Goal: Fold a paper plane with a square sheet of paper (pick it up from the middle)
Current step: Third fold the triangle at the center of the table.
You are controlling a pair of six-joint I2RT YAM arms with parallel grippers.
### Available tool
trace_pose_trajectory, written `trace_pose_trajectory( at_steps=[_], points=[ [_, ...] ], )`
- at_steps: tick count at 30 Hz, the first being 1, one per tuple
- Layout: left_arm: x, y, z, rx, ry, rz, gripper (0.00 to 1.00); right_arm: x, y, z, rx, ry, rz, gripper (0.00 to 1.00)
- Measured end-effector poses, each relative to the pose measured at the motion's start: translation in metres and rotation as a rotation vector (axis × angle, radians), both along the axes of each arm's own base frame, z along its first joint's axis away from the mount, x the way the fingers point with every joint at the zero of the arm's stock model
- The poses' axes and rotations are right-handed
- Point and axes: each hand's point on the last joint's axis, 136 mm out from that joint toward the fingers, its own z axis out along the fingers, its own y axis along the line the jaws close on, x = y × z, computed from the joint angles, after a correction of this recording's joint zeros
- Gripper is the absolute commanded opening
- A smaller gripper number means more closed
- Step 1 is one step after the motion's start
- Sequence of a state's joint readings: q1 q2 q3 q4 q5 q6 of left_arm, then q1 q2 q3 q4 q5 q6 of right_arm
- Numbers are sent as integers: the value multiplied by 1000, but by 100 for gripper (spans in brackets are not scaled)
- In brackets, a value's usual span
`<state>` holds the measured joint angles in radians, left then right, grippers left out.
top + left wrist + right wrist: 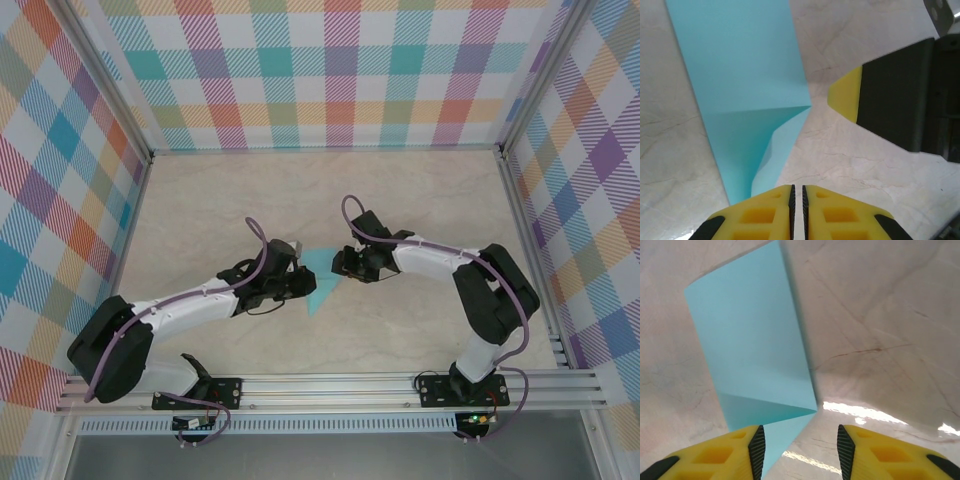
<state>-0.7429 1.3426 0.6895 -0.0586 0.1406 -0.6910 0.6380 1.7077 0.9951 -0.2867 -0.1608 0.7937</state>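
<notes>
White-and-black arms [190,310], purple cables [256,243], yellow fingers [760,216], seemingly ribbed black pads [757,450]

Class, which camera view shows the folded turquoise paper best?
The left wrist view: the paper is large and sharp, with its creases and layered flap plain. The right wrist view shows it large, with fewer folds and softer edges. In the top view it is a small, distant patch.

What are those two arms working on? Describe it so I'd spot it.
Look at the middle of the pale marbled table, between the left gripper and right gripper. The square sheet of paper lies there, folded to a long rectangle with one pointed end: the tabletop's sole turquoise thing.
</notes>
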Motion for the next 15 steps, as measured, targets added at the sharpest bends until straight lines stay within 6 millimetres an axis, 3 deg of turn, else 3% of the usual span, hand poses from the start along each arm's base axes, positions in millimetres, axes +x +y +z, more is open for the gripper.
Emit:
trace_pose_trajectory(
  at_steps=[3,7,15],
  points=[
    [-1,-6,1,-23,3,-25,15,0,-7,-3,4,12,-27,49],
    [1,-12,-15,-5,38,-35,14,-1,-13,-8,11,34,-52,50],
    [21,-2,-42,133,67,55,11,-7,-11,-12,56,63,-43,50]
  ],
)
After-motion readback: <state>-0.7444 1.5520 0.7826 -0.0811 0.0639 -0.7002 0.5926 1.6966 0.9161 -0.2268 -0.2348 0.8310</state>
